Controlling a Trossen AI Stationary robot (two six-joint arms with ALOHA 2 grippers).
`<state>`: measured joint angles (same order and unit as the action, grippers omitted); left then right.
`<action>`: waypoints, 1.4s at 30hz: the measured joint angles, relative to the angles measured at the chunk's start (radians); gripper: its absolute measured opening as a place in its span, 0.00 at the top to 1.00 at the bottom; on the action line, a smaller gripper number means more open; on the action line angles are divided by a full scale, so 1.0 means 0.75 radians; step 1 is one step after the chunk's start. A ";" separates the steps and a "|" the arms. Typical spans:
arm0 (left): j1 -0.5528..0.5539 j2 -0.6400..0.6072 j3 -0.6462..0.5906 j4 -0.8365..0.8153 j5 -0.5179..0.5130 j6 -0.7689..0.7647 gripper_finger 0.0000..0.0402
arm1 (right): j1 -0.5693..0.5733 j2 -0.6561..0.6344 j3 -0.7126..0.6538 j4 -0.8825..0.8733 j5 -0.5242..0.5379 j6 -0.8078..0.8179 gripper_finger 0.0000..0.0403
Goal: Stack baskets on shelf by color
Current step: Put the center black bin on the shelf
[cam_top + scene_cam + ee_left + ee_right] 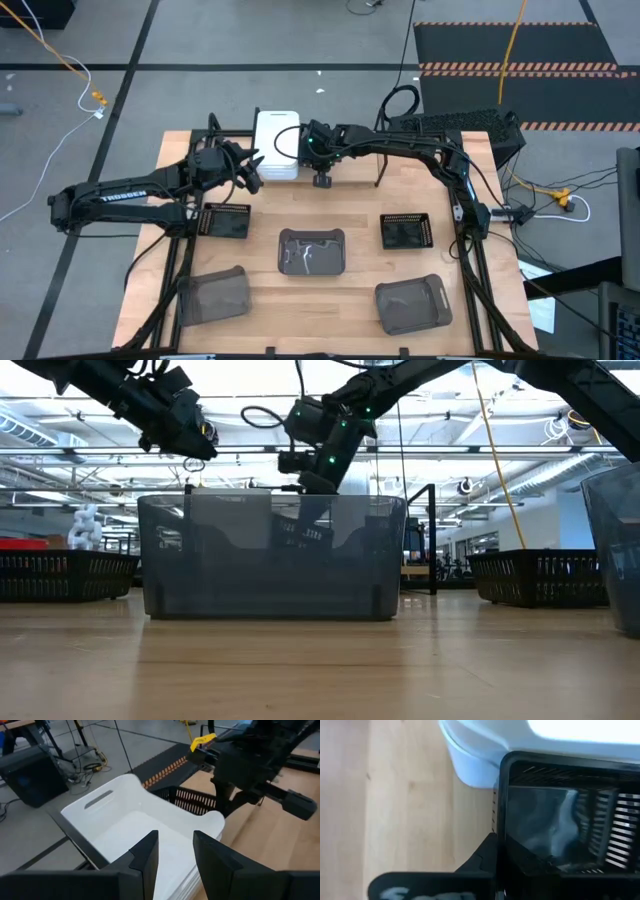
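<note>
A stack of white baskets [275,145] [130,825] sits on the shelf [350,172] at the table's far edge. Right beside it is a black mesh basket [192,800] [560,820], which my right gripper [318,152] [496,862] is shut on. My left gripper [250,172] [175,855] hovers open over the near-left end of the white stack. Two more black baskets [227,220] [406,231] and three translucent grey ones [311,251] [213,295] [412,305] rest flat on the tabletop. My right gripper holds the black mesh basket by its rim [501,820] on the side facing the middle of the table, coming from above. One finger [480,865] shows outside the wall; the other is hidden. I cannot tell whether the basket's bottom rests on the shelf.
The shelf's black posts [322,182] [380,185] stand off to the sides of the right gripper. In the low view the middle grey basket [270,555] blocks most of the shelf. Bare wood lies between the baskets on the table.
</note>
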<state>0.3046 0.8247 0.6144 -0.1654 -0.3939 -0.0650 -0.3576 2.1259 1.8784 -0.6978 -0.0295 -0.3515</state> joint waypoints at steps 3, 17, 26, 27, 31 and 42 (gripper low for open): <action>0.000 -0.029 0.000 -0.005 0.000 0.001 0.68 | 0.012 0.006 -0.001 -0.016 -0.002 0.001 1.00; 0.000 -0.056 0.000 -0.053 0.000 0.001 0.68 | 0.023 0.004 -0.025 -0.083 0.002 0.126 0.95; -0.047 -0.056 0.000 -0.069 0.048 -0.018 0.68 | 0.024 -0.007 -0.030 -0.013 -0.002 0.149 0.72; -0.063 -0.061 0.001 -0.080 0.049 0.003 0.68 | 0.024 -0.020 -0.030 -0.021 0.001 0.165 0.69; -0.129 -0.103 0.056 -0.262 0.059 0.002 0.68 | 0.033 -0.130 -0.032 -0.095 0.001 0.189 0.62; -0.404 -0.034 -0.015 -0.605 0.339 -0.565 0.68 | 0.227 -0.784 -0.823 0.679 -0.021 0.321 0.63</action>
<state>0.0018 0.7990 0.6034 -0.6191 -0.1397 -0.4888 -0.1871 1.5382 1.2613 -0.1882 -0.0455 -0.1106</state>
